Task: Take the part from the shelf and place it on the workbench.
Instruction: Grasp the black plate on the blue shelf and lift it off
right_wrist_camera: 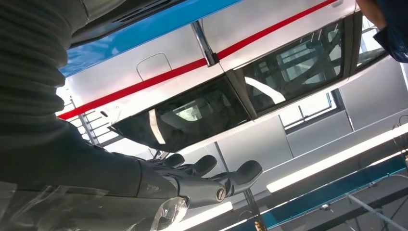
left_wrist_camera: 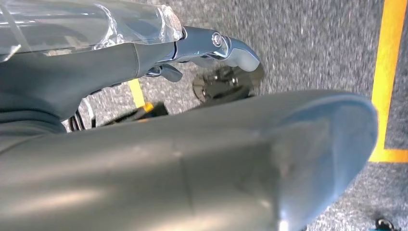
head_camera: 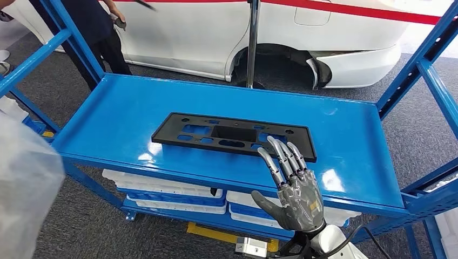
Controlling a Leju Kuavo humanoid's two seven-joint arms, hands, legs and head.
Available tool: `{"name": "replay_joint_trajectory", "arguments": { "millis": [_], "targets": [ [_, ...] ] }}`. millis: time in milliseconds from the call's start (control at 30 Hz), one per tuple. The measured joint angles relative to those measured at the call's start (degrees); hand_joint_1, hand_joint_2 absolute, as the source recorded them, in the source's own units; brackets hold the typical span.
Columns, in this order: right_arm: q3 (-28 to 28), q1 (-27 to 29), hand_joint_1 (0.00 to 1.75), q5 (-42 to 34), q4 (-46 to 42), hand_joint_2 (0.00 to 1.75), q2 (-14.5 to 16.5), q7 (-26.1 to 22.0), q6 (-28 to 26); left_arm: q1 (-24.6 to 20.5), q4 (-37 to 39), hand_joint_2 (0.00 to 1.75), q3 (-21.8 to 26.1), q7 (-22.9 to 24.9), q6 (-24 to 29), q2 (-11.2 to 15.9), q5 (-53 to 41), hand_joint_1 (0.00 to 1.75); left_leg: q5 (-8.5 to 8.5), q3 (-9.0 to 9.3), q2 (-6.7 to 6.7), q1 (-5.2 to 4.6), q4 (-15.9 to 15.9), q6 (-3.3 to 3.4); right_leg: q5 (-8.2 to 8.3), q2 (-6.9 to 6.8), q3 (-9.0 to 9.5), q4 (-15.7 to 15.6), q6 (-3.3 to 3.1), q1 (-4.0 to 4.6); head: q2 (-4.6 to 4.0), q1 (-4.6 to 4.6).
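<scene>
The part [head_camera: 216, 132] is a flat black rectangular plate with several cut-outs. It lies in the middle of the blue shelf top [head_camera: 345, 135]. My right hand [head_camera: 294, 189] is raised at the shelf's front edge, its fingers straight and apart. In the head view its fingertips overlap the part's near right corner; I cannot tell whether they touch it. In the right wrist view the right hand [right_wrist_camera: 207, 178] holds nothing. My left hand [left_wrist_camera: 216, 48] hangs low over grey carpet with nothing in it, fingers stretched out.
A white car [head_camera: 335, 32] stands behind the shelf, with a metal pole [head_camera: 252, 43] in front of it. A person in dark clothes [head_camera: 92, 27] stands at the far left corner. Blue uprights [head_camera: 416, 65] frame the shelf. White trays [head_camera: 162, 186] fill the lower level.
</scene>
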Motion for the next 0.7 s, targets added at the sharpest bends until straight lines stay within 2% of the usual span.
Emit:
{"name": "replay_joint_trajectory", "arguments": {
  "millis": [33,100,133,167,200,267,333,367,433,500,533,600,633,667,700],
  "targets": [
    [0.0,0.0,0.0,0.0,0.3,1.75,-0.1,0.0,-0.1,-0.1,0.0,0.0,0.0,0.0,0.0,0.0,0.0,0.0,0.26,0.18,0.04,0.08,-0.4,0.31,-1.61,0.0,-1.11,2.5,0.07,0.07,0.0,0.06],
    [0.0,0.3,0.0,-0.3,1.0,1.75,-0.2,0.0,-0.4,-0.2,0.0,0.0,0.0,0.0,-0.1,0.0,0.0,0.0,0.33,0.16,0.1,-0.17,-0.5,0.59,-5.39,0.0,-4.55,10.2,0.03,0.15,0.0,0.14],
    [0.1,0.4,0.0,-0.6,1.4,1.75,-0.2,0.0,-0.6,-0.2,0.0,0.0,0.0,0.0,-0.1,0.0,0.0,0.0,0.33,0.13,0.09,-0.26,-0.4,0.63,-6.44,0.0,-6.0,13.4,0.07,0.17,0.0,0.15],
    [0.1,0.6,0.0,-0.9,1.8,1.75,-0.2,-0.1,-0.8,-0.2,0.0,0.0,0.0,0.0,-0.2,0.0,0.0,0.0,0.32,0.11,0.08,-0.32,-0.4,0.65,-6.38,-0.01,-6.55,14.6,0.1,0.18,0.0,0.15],
    [0.2,0.7,0.0,-1.3,2.2,1.75,-0.2,-0.2,-1.1,-0.2,0.0,0.0,0.0,0.0,-0.2,-0.1,0.0,0.0,0.29,0.11,0.05,-0.32,-0.3,0.62,-5.23,-0.02,-5.96,13.5,0.14,0.17,0.0,0.16],
    [0.3,0.7,0.0,-2.2,3.0,1.75,-0.2,-0.5,-2.0,-0.3,0.0,0.0,0.0,0.0,-0.2,-0.1,0.0,0.0,0.02,0.05,-0.05,-0.25,0.2,0.35,-1.53,-0.08,-2.1,6.0,0.24,0.02,0.0,0.17],
    [0.5,0.6,0.0,-3.3,3.9,1.75,0.2,-1.0,-3.3,-0.4,0.0,0.0,0.0,0.1,-0.2,-0.1,0.0,0.0,-0.45,-0.34,-0.15,-0.43,1.1,-0.14,0.4,-0.04,0.76,0.0,-0.03,-0.01,0.0,0.16],
    [0.5,0.6,0.0,-3.9,4.3,1.75,0.4,-1.2,-3.9,-0.5,0.0,0.0,0.0,0.1,-0.2,-0.1,0.0,0.0,-0.58,-0.55,-0.17,-0.55,1.4,-0.36,0.43,0.01,1.12,-0.9,-0.28,0.08,0.0,0.14],
    [0.6,0.6,0.0,-4.9,5.3,1.75,1.0,-1.4,-4.9,-0.5,0.0,0.0,0.0,0.1,-0.2,0.0,0.0,0.0,-0.6,-0.8,-0.17,-0.49,1.6,-0.65,0.63,0.06,0.86,-0.8,-0.9,0.21,0.0,0.12],
    [0.7,0.6,0.0,-6.0,6.3,1.75,1.7,-1.4,-5.8,-0.5,0.0,0.0,0.0,0.1,-0.2,0.0,0.0,0.0,-1.8,-1.49,-0.15,-0.23,3.3,-1.22,0.83,0.03,0.81,-0.9,-1.45,0.09,0.0,0.07],
    [0.8,0.5,0.0,-6.4,6.8,1.75,2.0,-1.4,-6.1,-0.5,0.0,0.0,0.0,0.1,-0.2,0.0,0.0,0.0,-3.28,-2.58,-0.14,-0.07,5.8,-1.62,0.92,-0.01,0.77,-1.0,-1.67,-0.04,0.0,0.01],
    [1.0,0.5,0.0,-7.0,7.7,1.75,2.7,-1.4,-6.5,-0.5,0.0,0.0,0.0,0.1,-0.2,0.0,0.0,0.0,-7.07,-6.16,-0.12,0.25,13.7,-2.34,0.96,-0.08,0.65,-0.9,-1.88,-0.06,0.0,-0.09],
    [1.0,0.5,0.0,-7.3,8.2,1.75,2.9,-1.4,-6.7,-0.5,0.0,0.0,0.0,0.1,-0.2,0.0,0.0,0.0,-8.34,-7.91,-0.12,0.39,17.3,-2.53,0.96,-0.11,0.6,-0.9,-1.89,-0.06,0.0,-0.1],
    [1.0,0.5,0.0,-7.8,8.8,1.75,3.1,-1.4,-6.9,-0.4,0.0,0.0,0.0,0.1,-0.2,0.0,0.0,0.0,-8.66,-8.9,-0.12,0.48,19.3,-2.6,0.96,-0.12,0.58,-0.9,-1.9,-0.06,0.0,-0.11],
    [1.1,0.6,0.0,-8.4,9.3,1.75,3.3,-1.5,-7.3,-0.4,0.0,0.0,0.0,0.1,-0.2,0.0,0.0,0.0,-7.81,-8.75,-0.12,0.51,18.8,-2.54,0.96,-0.1,0.6,-0.9,-1.89,-0.05,0.0,-0.11]
  ]
}}
